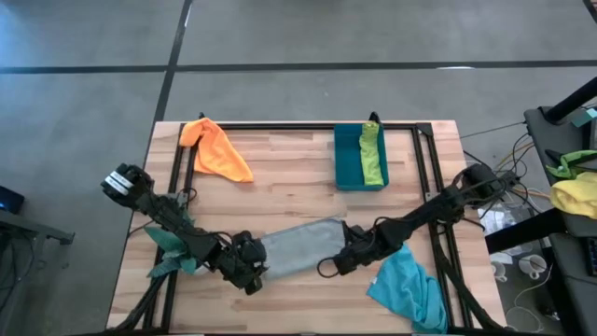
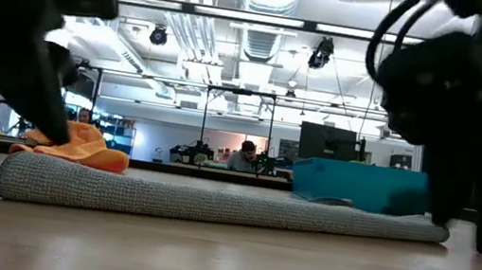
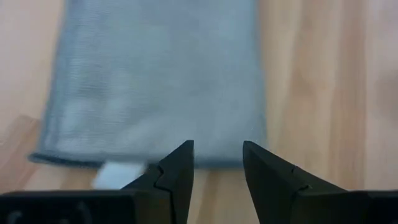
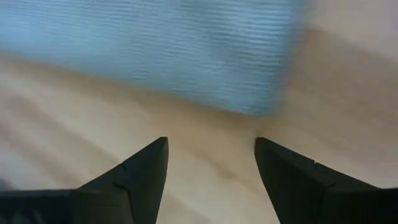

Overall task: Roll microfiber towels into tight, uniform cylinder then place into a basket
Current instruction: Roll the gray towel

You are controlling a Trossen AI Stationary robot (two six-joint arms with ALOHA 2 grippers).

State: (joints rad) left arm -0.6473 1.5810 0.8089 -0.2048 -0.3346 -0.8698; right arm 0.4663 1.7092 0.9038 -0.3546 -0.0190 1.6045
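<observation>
Down at the near edge of the table (image 1: 280, 159): turquoise towel (image 1: 409, 287) crumpled at the near right corner, well clear of both grippers. Just left of it, right gripper (image 1: 340, 259) low at the grey towel's right end, fingers (image 4: 140, 171) spread fairly wide over bare wood, gripping nothing, cloth edge just ahead of the tips. Across the middle, grey towel (image 1: 300, 247) stretched out long and flat between the two grippers, looking folded or loosely rolled into a low strip in the low view (image 2: 212, 203). At its left end, left gripper (image 1: 250, 271) parked low, fingers (image 3: 177, 171) set narrow with a clear gap, tips right at the cloth's edge, nothing pinched between them. Further left, under the left arm, a dark green towel bunched (image 1: 177, 247) on the wood. Farther back now: basket (image 1: 359, 157) at the far right of the table, lime green towel (image 1: 373, 154) lying inside along its right side. Over at the far left corner, orange towel (image 1: 215, 149) in a loose heap. Off the table to the right, a yellow and green cloth heap (image 1: 574, 187). Beyond the table in the low view, a person (image 2: 243, 156) seated in the room behind
</observation>
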